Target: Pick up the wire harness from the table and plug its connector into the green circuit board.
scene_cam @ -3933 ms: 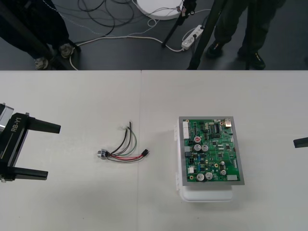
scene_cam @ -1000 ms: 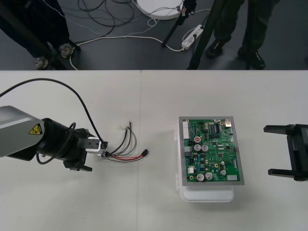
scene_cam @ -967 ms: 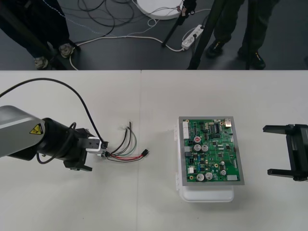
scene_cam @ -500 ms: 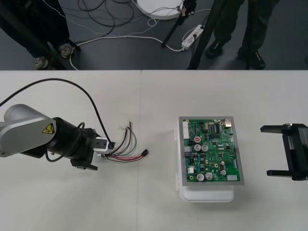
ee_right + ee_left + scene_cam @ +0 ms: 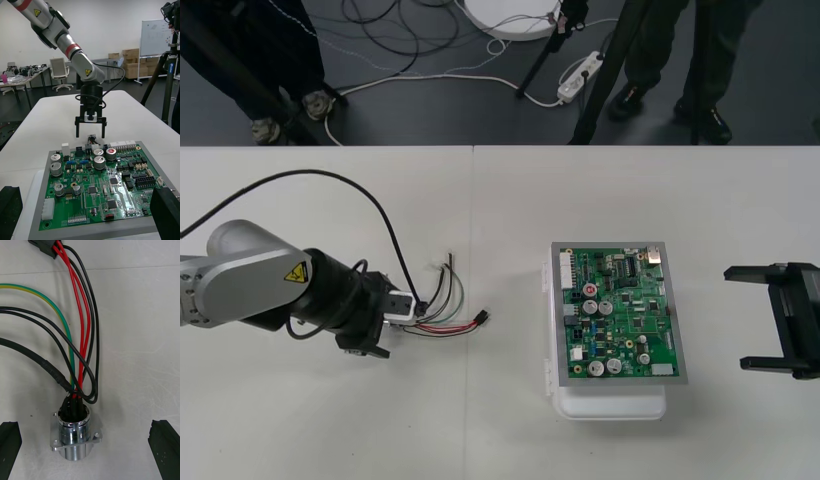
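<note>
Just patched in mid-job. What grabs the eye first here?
The left claw, open, straddles the round metal socket of the wire harness on the table. Right of it, the green circuit board sits on its white base, with the black plug lying short of it. The right claw waits open at the table's right edge.

A robotics lab, by the look: a green circuit board (image 5: pixel 620 312) on a plain table (image 5: pixel 630 190), with loose cables (image 5: pixel 395 35), a power strip (image 5: pixel 579 77) and tripod legs (image 5: pixel 608 75) on the far floor (image 5: pixel 430 110).
</note>
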